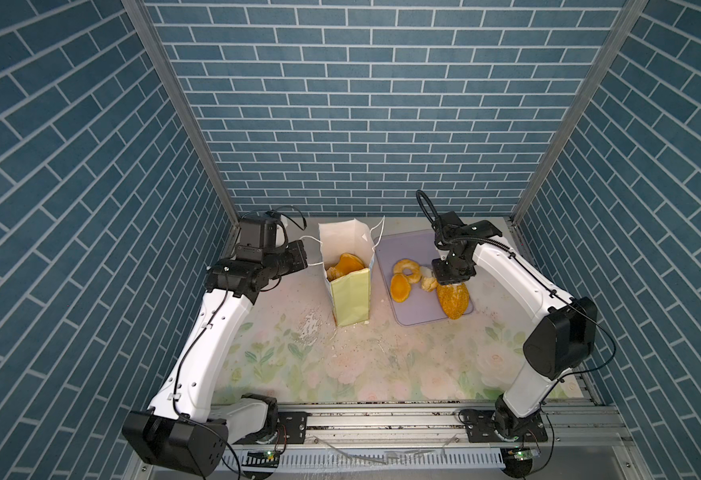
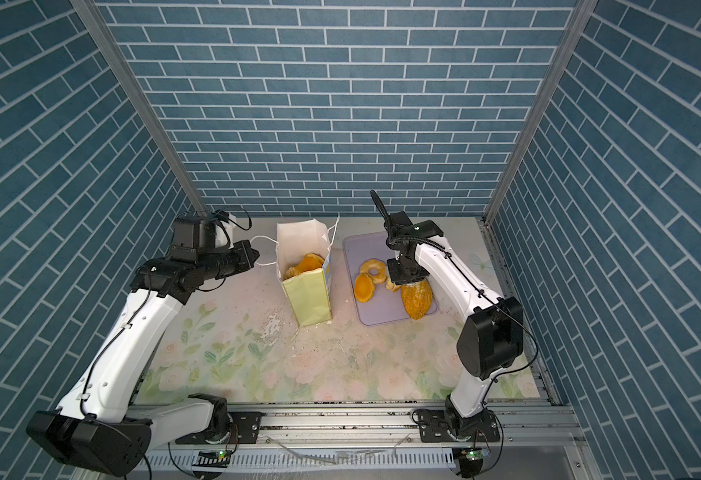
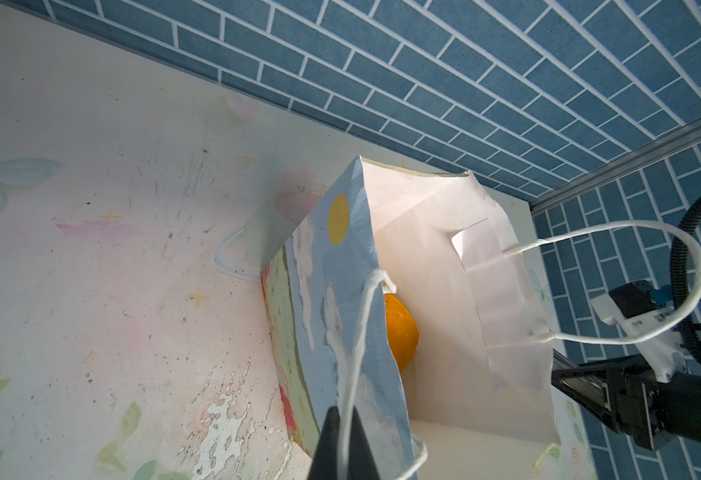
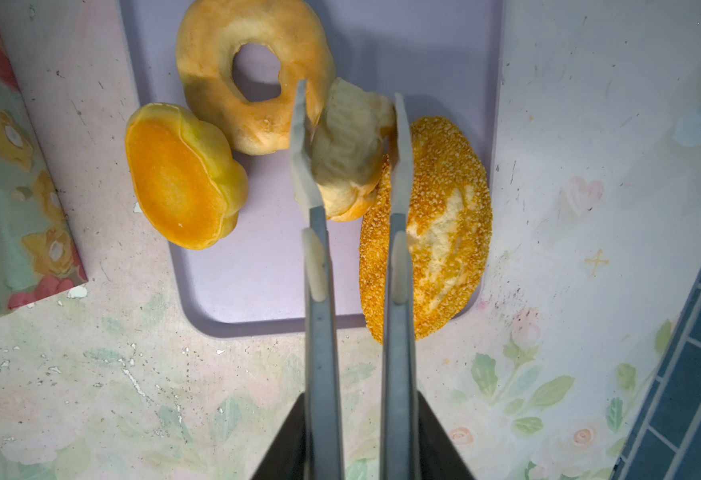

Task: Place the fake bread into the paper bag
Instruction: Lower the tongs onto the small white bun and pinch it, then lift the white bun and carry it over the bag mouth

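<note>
The paper bag [image 1: 348, 299] [image 3: 340, 316] stands upright and open, with orange fake bread [image 1: 346, 264] [image 3: 400, 332] inside. My left gripper [image 3: 342, 411] is shut on the bag's white cord handle [image 3: 361, 332] at its left side. On the lilac tray [image 1: 419, 316] lie a ring doughnut [image 4: 253, 75], a round orange bun [image 4: 182, 178] and a seeded oval loaf [image 4: 436, 232]. My right gripper [image 4: 348, 89] points down over the tray. Its fingertips hang above a small pale ridged pastry [image 4: 348, 153] [image 1: 428, 283] between the doughnut and the loaf.
The floral tabletop [image 1: 340, 365] is scuffed and flaked in front of the bag. Blue brick walls close in the back and both sides. The tray sits just right of the bag, and the loaf overhangs its front right corner.
</note>
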Robot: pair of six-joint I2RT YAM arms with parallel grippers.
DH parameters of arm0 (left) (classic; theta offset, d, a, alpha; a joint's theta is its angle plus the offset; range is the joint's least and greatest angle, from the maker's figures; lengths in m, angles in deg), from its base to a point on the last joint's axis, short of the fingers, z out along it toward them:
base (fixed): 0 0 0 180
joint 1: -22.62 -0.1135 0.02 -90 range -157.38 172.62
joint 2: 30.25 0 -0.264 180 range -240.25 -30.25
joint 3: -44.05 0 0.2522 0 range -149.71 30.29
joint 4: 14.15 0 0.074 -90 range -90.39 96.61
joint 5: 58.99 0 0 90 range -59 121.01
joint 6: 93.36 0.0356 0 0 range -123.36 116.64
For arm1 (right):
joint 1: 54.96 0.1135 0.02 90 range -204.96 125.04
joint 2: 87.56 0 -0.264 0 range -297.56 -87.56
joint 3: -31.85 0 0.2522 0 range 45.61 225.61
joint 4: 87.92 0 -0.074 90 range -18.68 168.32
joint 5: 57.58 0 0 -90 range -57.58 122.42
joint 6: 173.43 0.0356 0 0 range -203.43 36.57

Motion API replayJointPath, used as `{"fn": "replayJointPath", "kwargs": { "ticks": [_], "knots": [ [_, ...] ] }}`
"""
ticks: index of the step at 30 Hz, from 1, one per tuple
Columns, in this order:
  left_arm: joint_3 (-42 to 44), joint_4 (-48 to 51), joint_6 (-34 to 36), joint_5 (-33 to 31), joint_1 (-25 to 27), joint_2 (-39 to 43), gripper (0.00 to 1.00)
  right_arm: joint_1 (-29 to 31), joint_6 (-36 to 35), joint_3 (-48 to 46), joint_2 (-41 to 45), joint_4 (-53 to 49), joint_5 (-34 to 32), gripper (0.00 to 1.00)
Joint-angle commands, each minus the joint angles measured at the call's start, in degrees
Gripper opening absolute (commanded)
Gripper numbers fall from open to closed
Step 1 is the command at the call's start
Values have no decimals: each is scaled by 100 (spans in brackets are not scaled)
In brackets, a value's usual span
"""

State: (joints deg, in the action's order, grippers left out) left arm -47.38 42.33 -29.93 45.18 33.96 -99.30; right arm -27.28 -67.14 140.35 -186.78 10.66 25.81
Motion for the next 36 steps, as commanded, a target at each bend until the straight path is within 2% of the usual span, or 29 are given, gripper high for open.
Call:
{"fn": "replayJointPath", "kwargs": {
  "ticks": [1,10,17,30,36],
  "knots": [
    [13,10,-3,-37,44,85,0,-21,182,-54,215,121,-22,30],
    [12,-26,17,-29,52,83,0,-17,260,-15,508,89,-109,22],
    [77,-83,-11,-40,53,116,0,-19,225,212,636,-175,-322,19],
    [134,-121,-39,-55,51,166,0,-8,181,878,1044,-542,-230,16],
    [147,-122,-50,-60,53,191,0,-10,7,1035,1404,-251,-264,15]
  ]
}}
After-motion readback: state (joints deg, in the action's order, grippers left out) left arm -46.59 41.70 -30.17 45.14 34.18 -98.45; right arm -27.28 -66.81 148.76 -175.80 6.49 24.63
